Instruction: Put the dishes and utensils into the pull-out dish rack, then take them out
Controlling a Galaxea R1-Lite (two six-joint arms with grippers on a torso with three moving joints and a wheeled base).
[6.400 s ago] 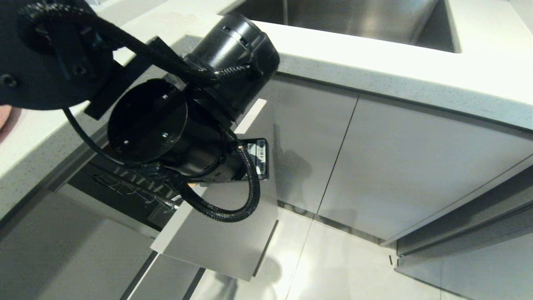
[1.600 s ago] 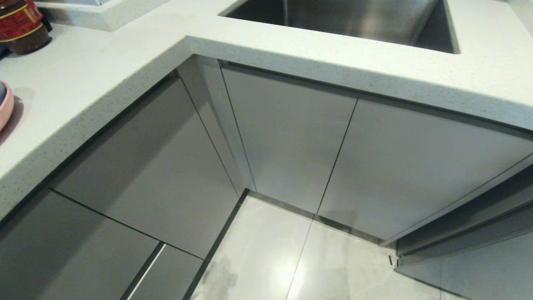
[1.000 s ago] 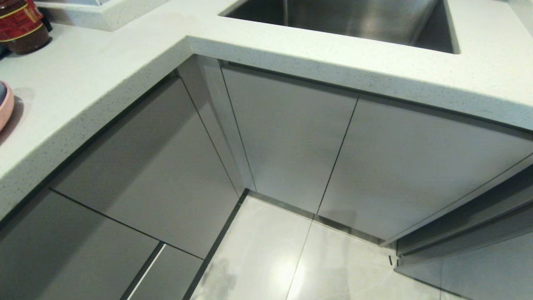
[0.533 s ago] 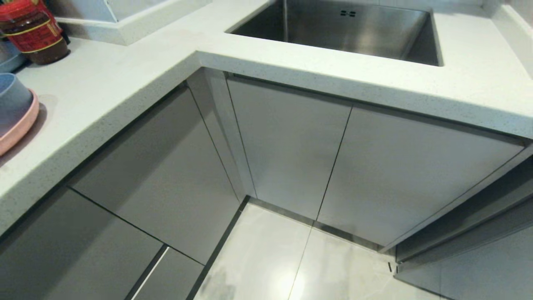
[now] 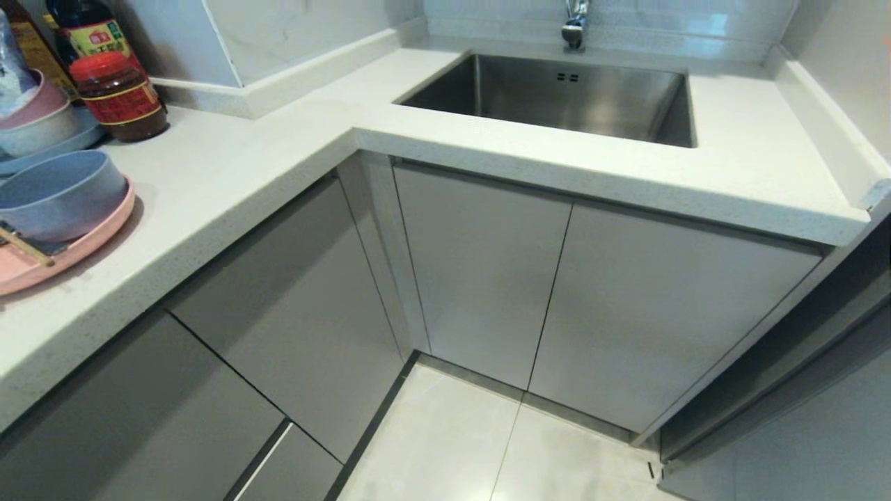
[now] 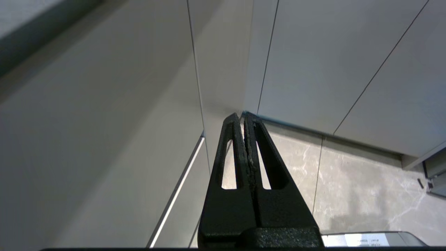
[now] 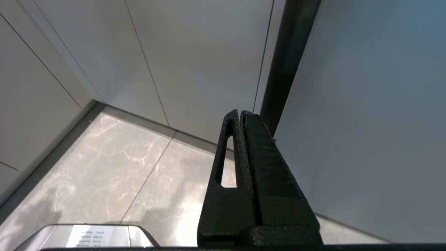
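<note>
Left gripper (image 6: 244, 120) has its black jaws pressed tight together on nothing, hanging low before the flat grey cabinet fronts (image 6: 324, 59) and aimed at the corner where they meet the pale marbled floor tiles (image 6: 359, 188). Right gripper (image 7: 239, 116) is the same story: jaws closed and empty, parked low beside a dark vertical post (image 7: 289, 59), cabinet doors beyond it. Neither arm shows from the head. Up on the speckled white L-shaped countertop (image 5: 230, 167), far to the left of the stainless steel sink (image 5: 564, 94), sits the flat round salmon-pink plate (image 5: 83, 247), with the small pale blue round bowl (image 5: 59, 195) resting on it and the tips of the light wooden chopsticks (image 5: 24, 247) lying across it beside the bowl. Behind the plate stands a red-lidded jar of dark sauce (image 5: 118, 97). No pulled-out rack shows; all cabinet fronts sit flush.
</note>
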